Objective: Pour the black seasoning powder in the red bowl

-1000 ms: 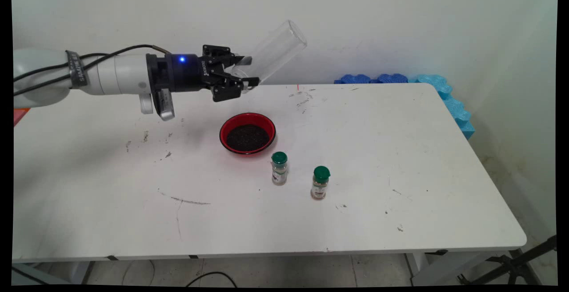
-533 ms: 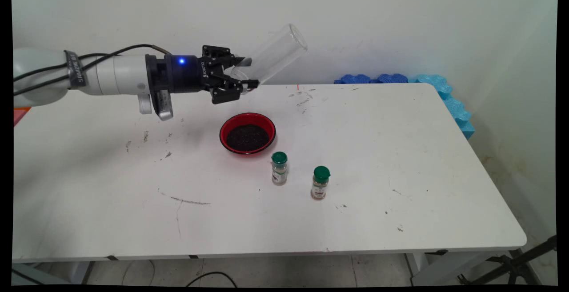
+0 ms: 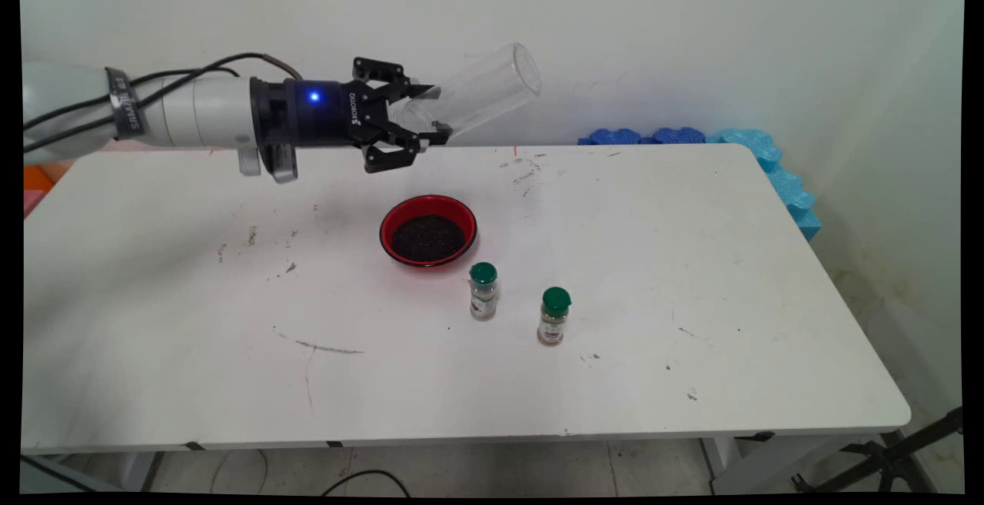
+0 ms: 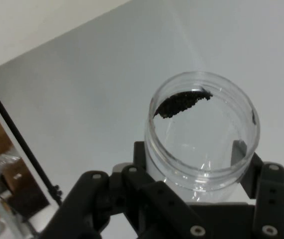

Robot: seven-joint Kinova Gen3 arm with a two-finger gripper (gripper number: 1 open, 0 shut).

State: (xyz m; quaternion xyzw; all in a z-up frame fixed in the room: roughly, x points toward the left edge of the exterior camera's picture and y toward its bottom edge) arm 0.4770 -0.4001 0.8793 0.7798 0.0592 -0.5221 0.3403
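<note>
Presently, my readings:
Pincer (image 3: 430,114): I see it clamped on the clear jar (image 3: 477,94), tilted, aloft at 12 o'clock of the red bowl (image 3: 428,230).
Jar: slight dark residue inside.
Bowl: dark grains inside.

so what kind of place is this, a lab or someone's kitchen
Most likely a robotics lab or test room, not a kitchen: a scuffed white table against a bare wall, blue foam padding along its far corner, loose cables underneath.
</note>
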